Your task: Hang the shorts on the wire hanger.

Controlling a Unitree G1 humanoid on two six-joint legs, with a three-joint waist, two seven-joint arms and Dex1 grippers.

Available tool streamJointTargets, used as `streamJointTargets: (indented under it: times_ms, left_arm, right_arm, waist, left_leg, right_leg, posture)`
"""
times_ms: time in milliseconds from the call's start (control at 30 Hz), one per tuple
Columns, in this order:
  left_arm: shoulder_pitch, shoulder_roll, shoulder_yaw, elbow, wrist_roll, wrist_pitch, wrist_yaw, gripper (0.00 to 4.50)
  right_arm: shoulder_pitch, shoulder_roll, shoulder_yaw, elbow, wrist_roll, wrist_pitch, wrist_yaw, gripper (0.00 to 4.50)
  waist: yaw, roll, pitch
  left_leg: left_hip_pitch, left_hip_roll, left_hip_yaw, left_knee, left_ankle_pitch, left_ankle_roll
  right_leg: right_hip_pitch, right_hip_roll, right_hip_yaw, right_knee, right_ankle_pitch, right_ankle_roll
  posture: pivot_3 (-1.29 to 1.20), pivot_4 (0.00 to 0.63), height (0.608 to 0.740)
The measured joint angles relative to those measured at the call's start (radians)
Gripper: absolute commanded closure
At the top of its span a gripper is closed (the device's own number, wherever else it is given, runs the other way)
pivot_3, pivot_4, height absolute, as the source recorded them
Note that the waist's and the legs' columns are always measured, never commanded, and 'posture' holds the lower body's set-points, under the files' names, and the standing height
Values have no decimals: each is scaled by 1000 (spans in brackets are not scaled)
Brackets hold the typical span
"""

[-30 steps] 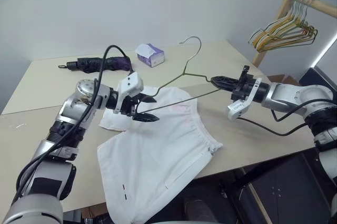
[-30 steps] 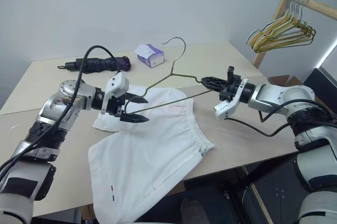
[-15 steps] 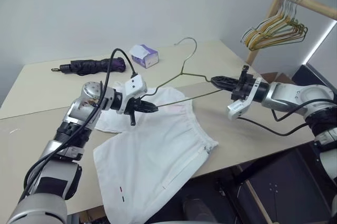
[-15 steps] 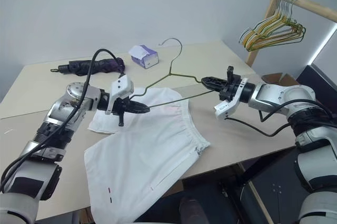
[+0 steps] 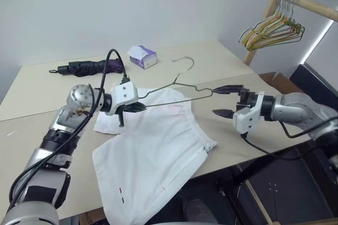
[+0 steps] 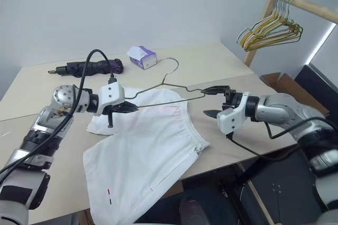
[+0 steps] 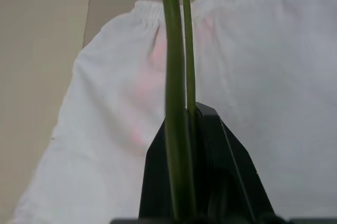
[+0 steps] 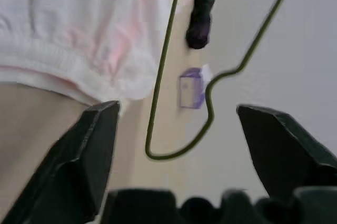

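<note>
One gripper, the left gripper (image 5: 138,106), pinches the wire hanger (image 5: 174,85) above the shorts (image 5: 158,146); it could tip. The right gripper (image 5: 226,101) is wide open, holding nothing.

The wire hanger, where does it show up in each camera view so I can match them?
Left eye view: wire hanger at centre, above the shorts.
Right eye view: centre, slightly further left.
Left wrist view: two wires rising from the shut left end effector.
Right wrist view: its corner between the open right end effector's fingers.
Shared landmark: the shorts.
</note>
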Motion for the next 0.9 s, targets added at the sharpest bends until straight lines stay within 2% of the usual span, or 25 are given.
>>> streamJointTargets:
  times_ms: [67,133,233,300,433,467,533,600,800,900]
  left_arm:
    - [18,27,0,-2,28,-103,-4,4500]
    - [30,37,2,-8,30,-155,-15,4500]
    - [68,44,14,-59,-10,-157,-56,4500]
    - [86,45,19,-103,-37,-146,-75,4500]
    - [89,45,25,-155,-53,-118,-85,4500]
    - [90,45,26,-155,-53,-116,-85,4500]
    - [92,45,28,-157,-53,-115,-84,4500]
    - [92,45,28,-161,-53,-115,-84,4500]
    - [92,42,30,-163,-50,-115,-84,4500]
    - [93,40,31,-163,-50,-115,-82,4500]
  right_arm:
    - [25,-7,-29,-116,240,240,208,40]
    - [22,-13,-73,-171,348,392,330,40]
    - [-9,1,-109,-198,350,578,402,40]
    - [-33,48,-113,-199,320,681,419,40]
    - [-68,127,-102,-200,222,782,481,40]
    - [-78,138,-95,-199,188,800,500,203]
    - [-95,164,-84,-195,139,832,522,623]
    - [-100,189,-79,-195,106,854,552,1257]
    - [-97,213,-85,-213,76,894,598,3468]
    - [-91,217,-105,-223,69,899,603,4469]
  waist:
    - [2,0,0]
    - [11,0,0]
    - [29,1,0]
    - [39,1,0]
    - [71,1,0]
    - [82,1,0]
    - [91,1,0]
    - [105,1,0]
    - [135,1,0]
    - [139,1,0]
  left_leg:
    - [1,0,0,0,0,0]
    - [1,1,0,0,0,0]
    - [0,1,1,0,0,0]
    - [-2,1,1,0,0,0]
    - [-4,1,3,0,0,0]
    - [-4,0,4,0,0,0]
    - [-5,0,9,0,0,0]
    - [-6,0,11,0,0,0]
    - [-20,-1,13,6,0,0]
    - [-20,-1,13,7,0,0]
  right_leg:
    - [0,0,0,0,1,0]
    - [1,-1,-1,0,1,0]
    - [-2,-1,-1,0,1,0]
    - [-5,-1,-1,0,1,-1]
    - [-7,1,-2,1,1,-2]
    - [-8,1,-2,1,0,-2]
    - [-9,1,-3,1,0,-1]
    - [-9,1,-3,1,0,-1]
    - [-22,2,-3,6,1,-2]
    - [-22,2,-3,5,1,-2]
  posture:
    - [-81,0,740]
    - [-69,0,740]
    - [-55,0,740]
    - [-51,0,740]
    - [-44,0,740]
    - [-37,0,740]
    - [-37,0,740]
    - [-34,0,740]
    - [-39,0,740]
    - [-43,0,740]
